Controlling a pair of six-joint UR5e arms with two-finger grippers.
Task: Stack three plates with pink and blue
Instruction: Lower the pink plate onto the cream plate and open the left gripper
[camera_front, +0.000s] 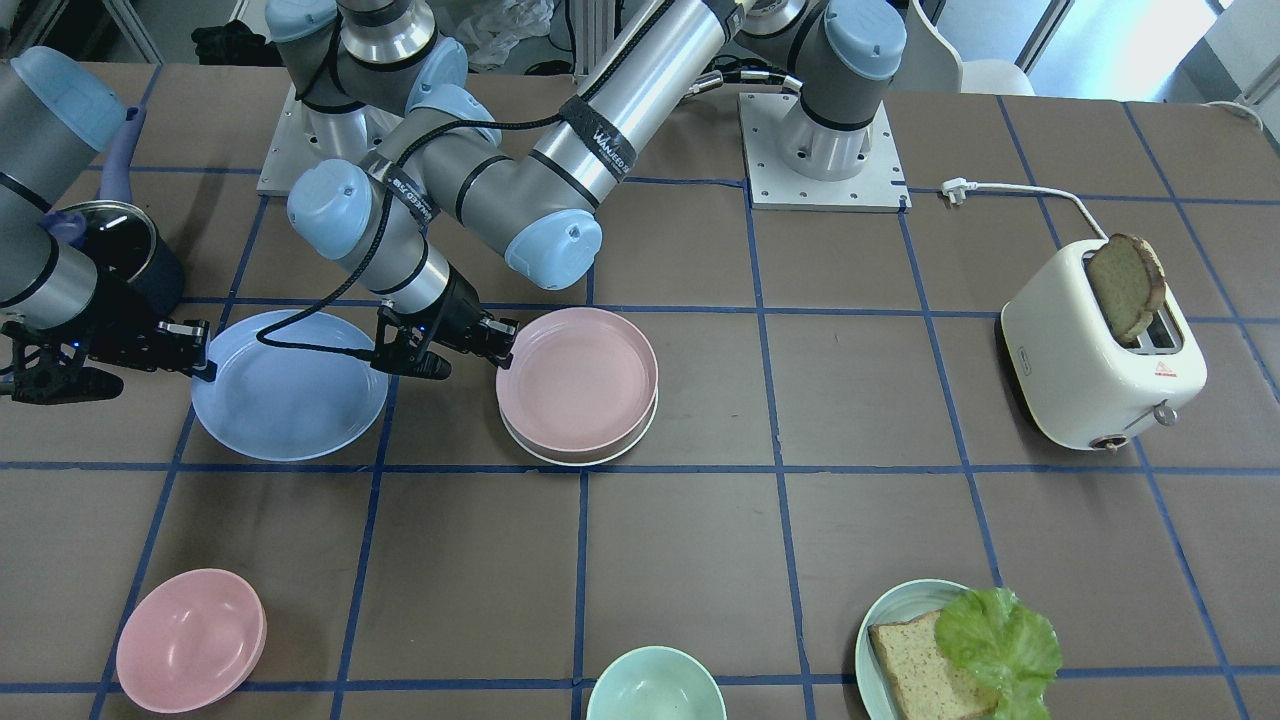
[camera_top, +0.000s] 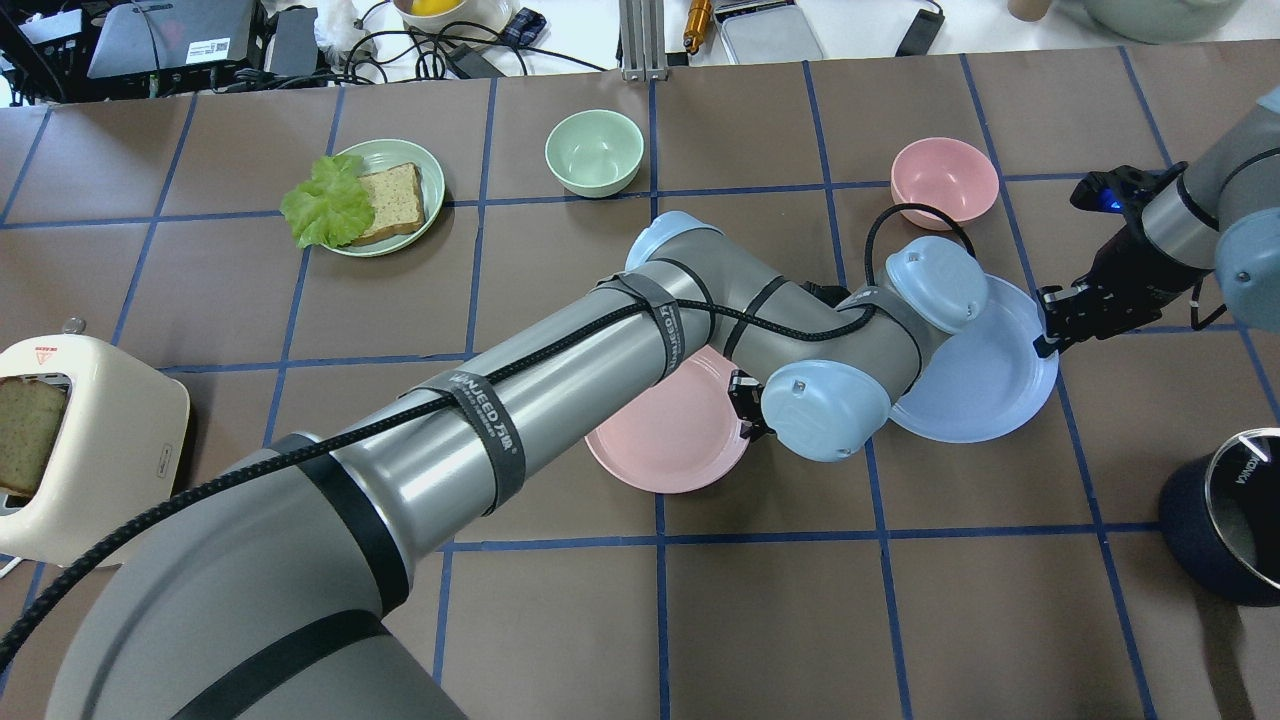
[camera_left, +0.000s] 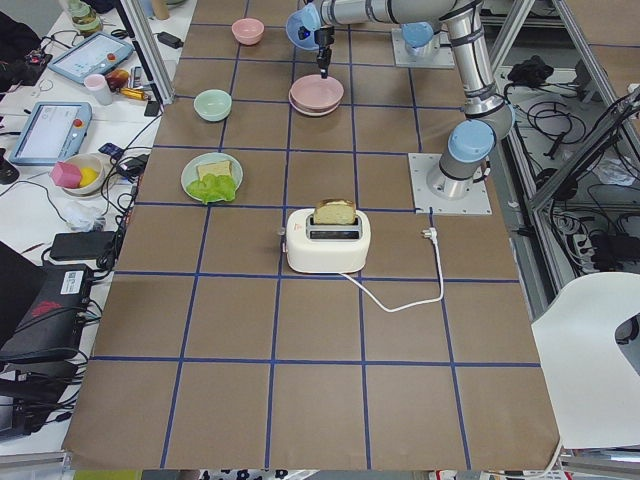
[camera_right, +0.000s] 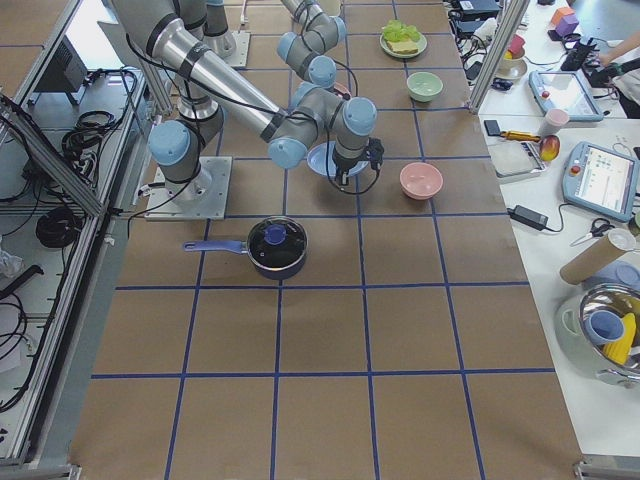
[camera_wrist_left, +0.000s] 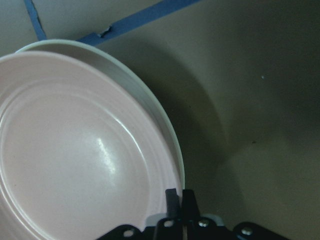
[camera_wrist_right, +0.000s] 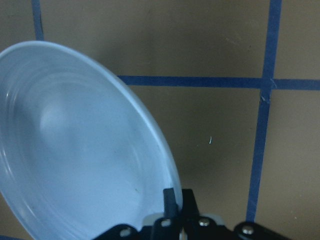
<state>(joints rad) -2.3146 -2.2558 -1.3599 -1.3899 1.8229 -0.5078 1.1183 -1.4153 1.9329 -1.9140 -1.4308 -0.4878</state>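
Observation:
The pale pink plate (camera_front: 575, 375) rests on the cream-white plate (camera_front: 560, 458) near the table's middle. My left gripper (camera_front: 505, 340) is shut on the pink plate's rim on the side toward the blue plate. The left wrist view shows its fingertips (camera_wrist_left: 180, 200) pinching that rim, with the cream rim (camera_wrist_left: 150, 95) showing underneath. The light blue plate (camera_front: 290, 400) is held above the table one square away. My right gripper (camera_front: 205, 355) is shut on its outer rim, and the plate (camera_wrist_right: 75, 150) looks slightly tilted in the right wrist view. In the overhead view the left arm covers part of both the pink plate (camera_top: 665, 440) and the blue plate (camera_top: 985, 380).
A dark blue lidded pot (camera_top: 1225, 520) stands near the right arm. A pink bowl (camera_front: 190, 640), a green bowl (camera_front: 655, 690) and a teal plate (camera_front: 885, 620) with bread and lettuce line the far edge. A toaster (camera_front: 1100, 360) holding toast stands on the robot's left.

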